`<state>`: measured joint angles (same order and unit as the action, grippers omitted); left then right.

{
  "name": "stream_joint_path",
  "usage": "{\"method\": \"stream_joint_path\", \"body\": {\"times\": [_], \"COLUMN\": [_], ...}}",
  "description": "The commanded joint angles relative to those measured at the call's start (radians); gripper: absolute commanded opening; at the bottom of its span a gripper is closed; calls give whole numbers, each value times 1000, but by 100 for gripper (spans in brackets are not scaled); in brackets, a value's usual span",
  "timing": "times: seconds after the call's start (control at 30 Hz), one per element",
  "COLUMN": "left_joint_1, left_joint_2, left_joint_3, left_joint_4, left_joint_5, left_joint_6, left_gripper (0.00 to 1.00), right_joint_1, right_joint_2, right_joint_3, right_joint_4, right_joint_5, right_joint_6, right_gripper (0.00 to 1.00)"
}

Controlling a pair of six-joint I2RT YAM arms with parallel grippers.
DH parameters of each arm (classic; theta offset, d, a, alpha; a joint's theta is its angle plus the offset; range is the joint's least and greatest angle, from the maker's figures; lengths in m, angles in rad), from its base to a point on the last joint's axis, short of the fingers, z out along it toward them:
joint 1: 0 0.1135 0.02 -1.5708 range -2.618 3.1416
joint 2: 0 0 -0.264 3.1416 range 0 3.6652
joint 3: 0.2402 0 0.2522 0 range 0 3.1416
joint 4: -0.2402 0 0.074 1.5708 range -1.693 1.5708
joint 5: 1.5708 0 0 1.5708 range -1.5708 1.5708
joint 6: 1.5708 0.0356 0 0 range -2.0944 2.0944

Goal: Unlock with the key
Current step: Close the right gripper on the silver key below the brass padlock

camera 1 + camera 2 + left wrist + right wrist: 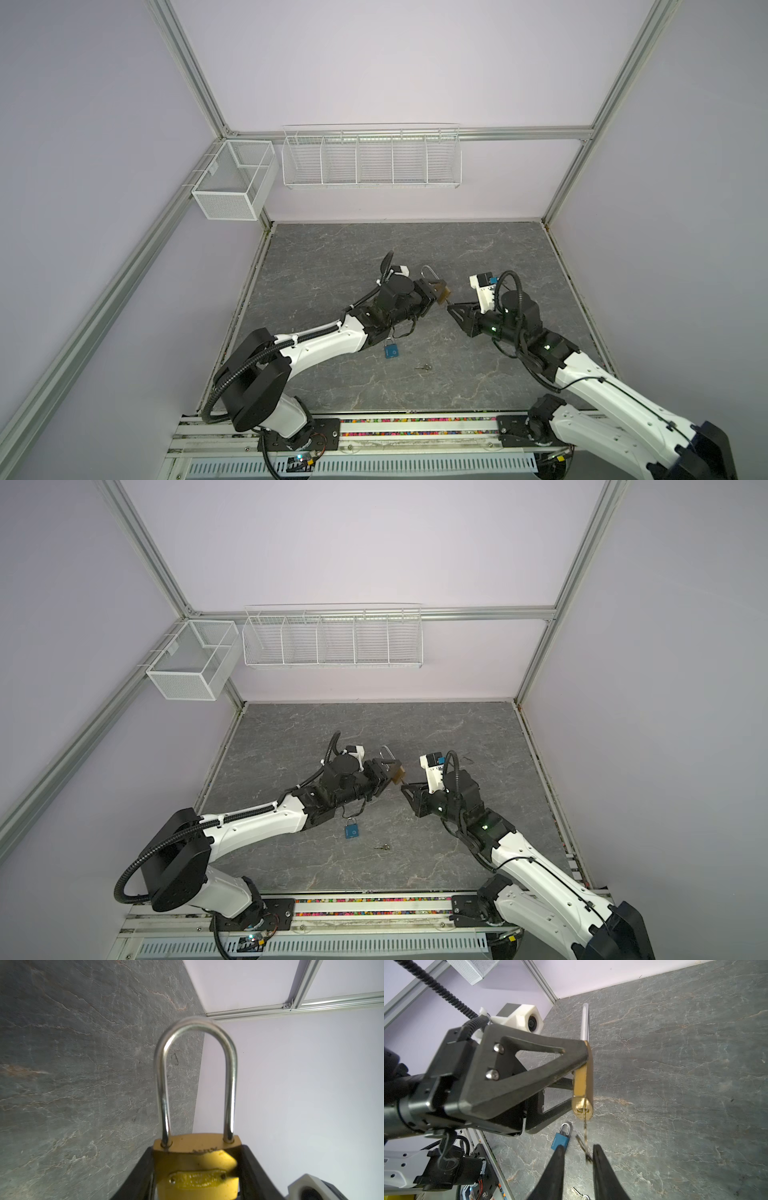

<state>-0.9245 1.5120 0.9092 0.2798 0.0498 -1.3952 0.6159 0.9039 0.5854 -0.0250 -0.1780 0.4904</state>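
Starting at the front edge of the table (374, 249): spare key (424, 367) lies flat near it, blue padlock (391, 350) just behind toward the left arm. Both are untouched and not the job here. Further in, mid-table and lifted clear of the surface, the right gripper (579, 1147) has its fingers spread, one on each side of the key (585, 1130). The blade is already in the keyway at the bottom of the brass padlock (582, 1082). Key head looks close to one finger but it's blurred, so I can't tell if it touches; no pinch yet as I read it. Next, the left gripper (196, 1151) has its fingers pressed on either side of the brass body, keyway end toward the right arm. Beyond that its shackle (195, 1022) points away from the right arm, both legs seated, so still locked. Step in hand, my read: grip the key head and turn. To do it well, centre the head between the pads before squeezing so it isn't shoved sideways in the keyway. Take the flat faces, not the edge. Roll the wrist about the blade's own line with no pull back, or the key slides out. Left hold must be stiff against the twist. A shackle leg lifting is the done cue. On the far wall, wire rack (370, 158), and on the left wall, mesh bin (232, 183), irrelevant.
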Motion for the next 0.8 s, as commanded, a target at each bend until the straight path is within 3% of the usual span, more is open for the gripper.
{"method": "stream_joint_path", "body": {"times": [0.0,0.2,0.67,0.77], "left_joint_1": [4,4,4,4], "left_joint_2": [-36,-39,-45,-47], "left_joint_3": [6,7,-6,-5], "left_joint_4": [81,76,75,63], "left_joint_5": [-5,-2,0,-11], "left_joint_6": [-8,-5,-6,-3], "left_gripper": [0,0,0,0], "right_joint_1": [-3,-3,-3,-3], "right_joint_2": [13,22,73,91], "right_joint_3": [26,29,103,112], "right_joint_4": [20,28,-77,-72], "right_joint_5": [-20,-20,44,5], "right_joint_6": [-9,-6,-54,-69], "right_gripper": [22,9,7,7]}}
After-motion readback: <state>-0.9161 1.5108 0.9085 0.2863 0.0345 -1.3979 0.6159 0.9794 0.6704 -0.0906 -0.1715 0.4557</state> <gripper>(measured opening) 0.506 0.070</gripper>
